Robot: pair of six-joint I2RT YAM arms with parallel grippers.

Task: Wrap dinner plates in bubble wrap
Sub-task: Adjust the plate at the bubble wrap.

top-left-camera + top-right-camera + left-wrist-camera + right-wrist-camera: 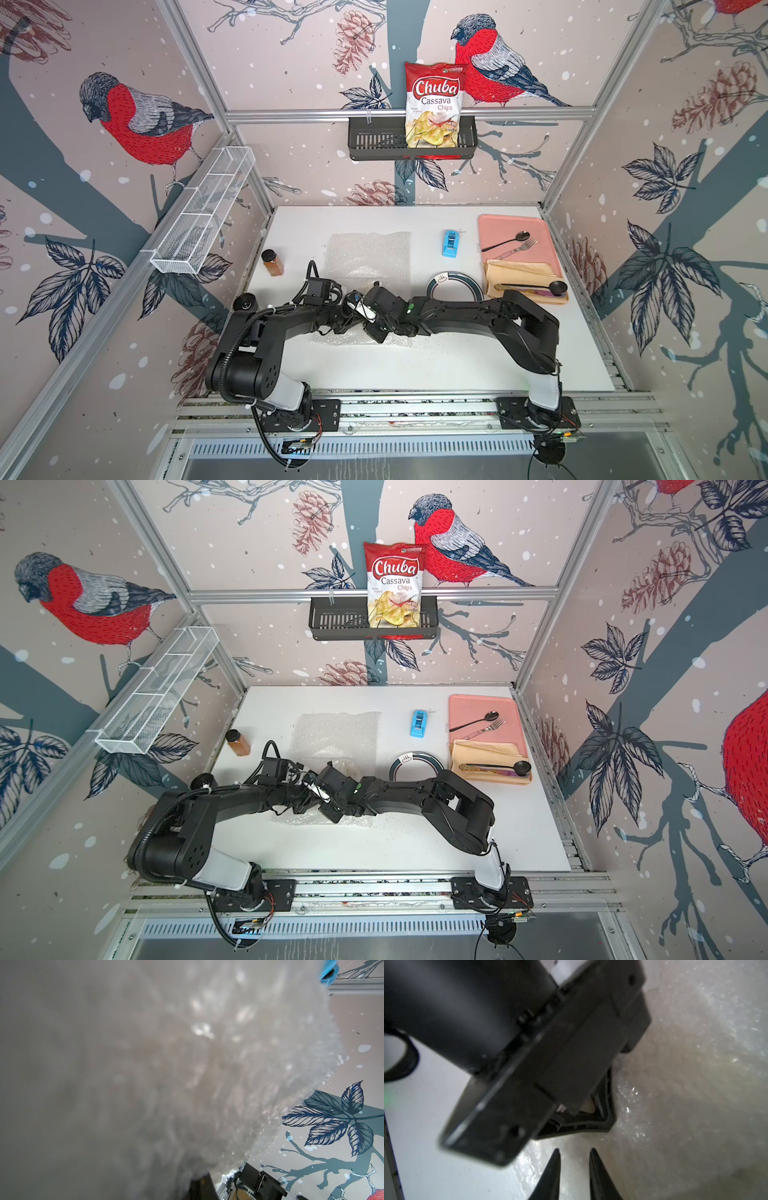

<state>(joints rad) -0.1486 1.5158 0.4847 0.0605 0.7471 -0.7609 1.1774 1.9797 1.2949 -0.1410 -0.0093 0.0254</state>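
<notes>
Both top views reach me bright and evenly lit, with straight lines bowing at the edges and soft shadows on the tabletop (457, 365), while close bubble wrap (145, 1064) smears my left wrist view grey.

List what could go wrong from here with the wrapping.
1. The left gripper and right gripper crowd together over the bubble wrap; they may collide or snag the film.
2. Bubble wrap blankets the left wrist view, so a slipping fold could go unnoticed there.
3. The bare dinner plate is partly hidden by the right arm; a sweep of that arm could shove it toward the pink tray.
</notes>
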